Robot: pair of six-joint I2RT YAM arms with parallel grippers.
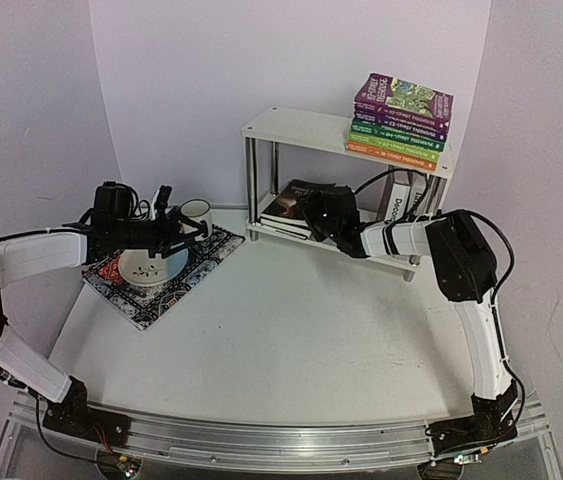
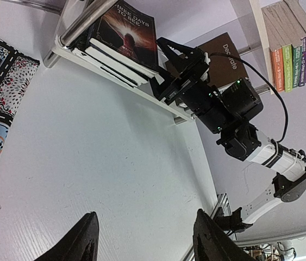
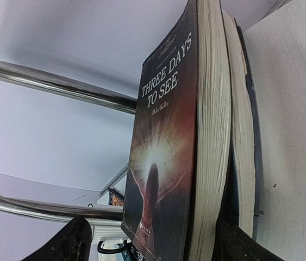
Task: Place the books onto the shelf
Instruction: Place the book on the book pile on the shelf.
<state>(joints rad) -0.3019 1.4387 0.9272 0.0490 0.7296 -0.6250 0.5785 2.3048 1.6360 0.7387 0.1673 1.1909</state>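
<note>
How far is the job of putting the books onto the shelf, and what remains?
Done: colourful paperbacks stacked on top of the shelf, more books below. In hand: the right gripper, jaws open, sits at Three Days to See, lying on the lower stack. Remaining: no book shows on the table; the left gripper is open and empty.

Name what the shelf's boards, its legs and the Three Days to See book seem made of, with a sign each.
Boards: smooth matte white, likely painted or laminated wood, though plastic is possible. Legs: polished metal tubes, mirror-like streaks. Book: paper pages, rough cream edge showing; cover probably glossy card, with a slight sheen.
</note>
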